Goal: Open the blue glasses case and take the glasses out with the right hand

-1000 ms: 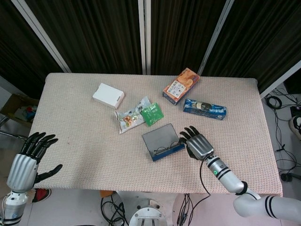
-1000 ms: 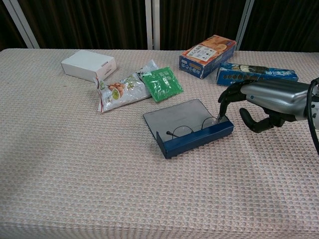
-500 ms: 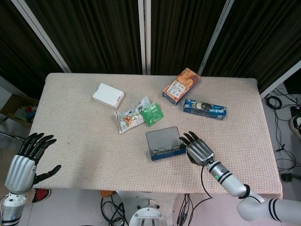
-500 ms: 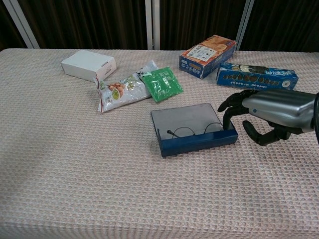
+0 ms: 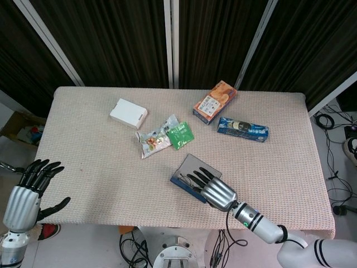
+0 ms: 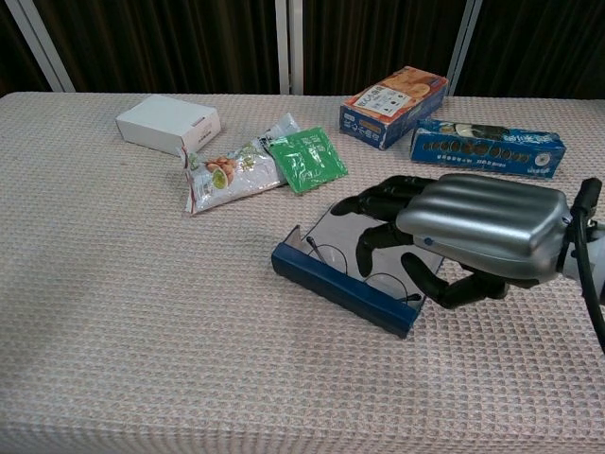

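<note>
The blue glasses case (image 5: 187, 177) lies open and askew near the table's front edge; in the chest view its blue front wall (image 6: 340, 285) runs diagonally. Thin wire glasses (image 6: 328, 255) rest inside it. My right hand (image 6: 477, 230) hovers over the case from the right, palm down, fingers (image 6: 364, 203) spread over the grey tray and thumb low by the front wall. It grips nothing that I can see. The head view shows the same right hand (image 5: 215, 190) covering the case's near end. My left hand (image 5: 25, 192) hangs off the table's front left corner, fingers apart, holding nothing.
Behind the case lie a snack bag (image 6: 227, 175) and a green packet (image 6: 304, 159). A white box (image 6: 167, 123) sits at the back left. An orange box (image 6: 395, 105) and a blue biscuit pack (image 6: 487, 144) are at the back right.
My right hand has moved left, from beside the case's right end to over it. The case has turned and slid a little left, towards the front edge. The left hand has barely shifted.
</note>
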Robot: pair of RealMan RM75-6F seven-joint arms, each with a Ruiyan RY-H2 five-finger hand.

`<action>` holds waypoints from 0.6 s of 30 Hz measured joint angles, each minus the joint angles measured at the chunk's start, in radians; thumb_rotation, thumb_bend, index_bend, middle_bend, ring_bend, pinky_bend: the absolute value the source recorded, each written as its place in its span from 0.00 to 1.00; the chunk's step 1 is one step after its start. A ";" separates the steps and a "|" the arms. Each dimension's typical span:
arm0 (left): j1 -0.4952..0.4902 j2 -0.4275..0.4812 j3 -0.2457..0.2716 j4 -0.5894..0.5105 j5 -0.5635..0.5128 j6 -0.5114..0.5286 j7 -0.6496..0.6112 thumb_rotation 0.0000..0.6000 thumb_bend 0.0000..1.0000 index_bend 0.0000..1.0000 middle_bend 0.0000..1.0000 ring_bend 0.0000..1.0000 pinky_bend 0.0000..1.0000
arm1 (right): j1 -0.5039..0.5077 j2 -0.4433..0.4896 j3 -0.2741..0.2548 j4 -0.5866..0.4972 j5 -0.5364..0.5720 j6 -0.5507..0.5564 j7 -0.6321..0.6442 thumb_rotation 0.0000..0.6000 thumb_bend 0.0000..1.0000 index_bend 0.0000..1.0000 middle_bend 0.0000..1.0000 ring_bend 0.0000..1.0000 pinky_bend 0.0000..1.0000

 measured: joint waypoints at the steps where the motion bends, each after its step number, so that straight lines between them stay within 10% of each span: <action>1: 0.001 -0.001 0.000 0.000 0.001 0.001 -0.001 1.00 0.06 0.22 0.20 0.12 0.13 | 0.009 -0.003 0.014 -0.003 0.000 -0.003 -0.001 1.00 0.80 0.36 0.06 0.00 0.00; 18: 0.024 -0.002 0.008 0.004 -0.003 0.016 -0.001 1.00 0.06 0.22 0.20 0.12 0.13 | 0.208 -0.183 0.124 0.149 0.171 -0.228 -0.264 1.00 0.84 0.38 0.09 0.00 0.00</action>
